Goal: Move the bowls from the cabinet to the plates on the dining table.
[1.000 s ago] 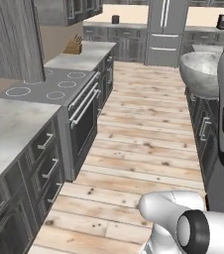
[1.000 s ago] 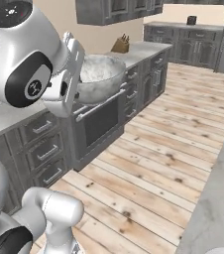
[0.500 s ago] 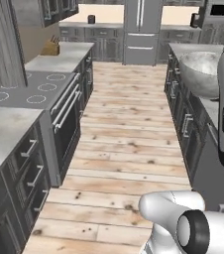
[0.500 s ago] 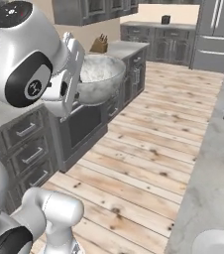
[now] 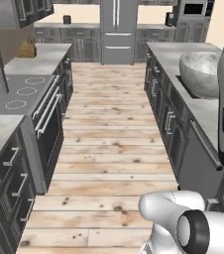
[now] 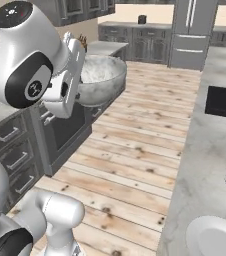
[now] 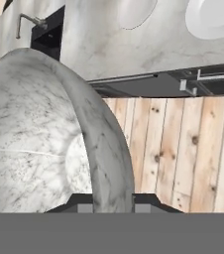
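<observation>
Marbled bowl (image 7: 49, 139): pale grey-white, deep, nothing visible inside; held aloft over the plank floor (image 5: 114, 149), its rim pinched between the closed fingers of the gripper (image 7: 113, 201); Plates: two flat pale discs, one plate (image 7: 214, 17) and a second plate (image 7: 136, 11), both bare, lying on the dining table (image 7: 99, 44); the sink basin (image 6: 225, 102) is set in the same marble top, contents apparently nil, though the angle is poor

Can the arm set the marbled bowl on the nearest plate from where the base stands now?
Probably not yet: the gripper holds the marbled bowl over the wooden floor, across the aisle from the plate on the dining table. Nothing blocks the way.
</observation>
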You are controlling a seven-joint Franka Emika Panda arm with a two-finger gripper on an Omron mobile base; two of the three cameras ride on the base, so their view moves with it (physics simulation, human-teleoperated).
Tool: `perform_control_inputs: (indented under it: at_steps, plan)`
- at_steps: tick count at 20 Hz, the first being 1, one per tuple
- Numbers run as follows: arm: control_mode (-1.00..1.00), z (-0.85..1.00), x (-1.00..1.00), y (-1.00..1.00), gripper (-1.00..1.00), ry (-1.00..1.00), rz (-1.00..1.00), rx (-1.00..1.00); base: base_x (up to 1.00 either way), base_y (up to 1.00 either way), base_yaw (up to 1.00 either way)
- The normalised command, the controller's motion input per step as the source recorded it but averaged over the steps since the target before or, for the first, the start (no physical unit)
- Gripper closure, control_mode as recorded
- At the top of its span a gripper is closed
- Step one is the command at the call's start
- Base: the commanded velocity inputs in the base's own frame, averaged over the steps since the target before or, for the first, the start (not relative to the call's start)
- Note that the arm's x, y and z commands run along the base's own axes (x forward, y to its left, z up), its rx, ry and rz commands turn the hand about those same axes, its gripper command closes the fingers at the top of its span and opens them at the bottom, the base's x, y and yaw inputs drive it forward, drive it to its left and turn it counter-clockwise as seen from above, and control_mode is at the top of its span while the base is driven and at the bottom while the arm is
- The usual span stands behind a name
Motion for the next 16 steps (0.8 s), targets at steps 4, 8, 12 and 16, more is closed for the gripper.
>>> perform_control_inputs:
  at_steps: [4, 8, 12, 16]
  plan:
    - [1.0, 0.0, 0.0, 0.0, 1.0, 0.0, 0.0, 0.0, 0.0, 0.0, -0.25]
    - [1.0, 0.0, 0.0, 0.0, 1.0, 0.0, 0.0, 0.0, 0.0, 0.0, -0.25]
    - [1.0, 0.0, 0.0, 0.0, 1.0, 0.0, 0.0, 0.0, 0.0, 0.0, -0.25]
    - [1.0, 0.0, 0.0, 0.0, 1.0, 0.0, 0.0, 0.0, 0.0, 0.0, -0.25]
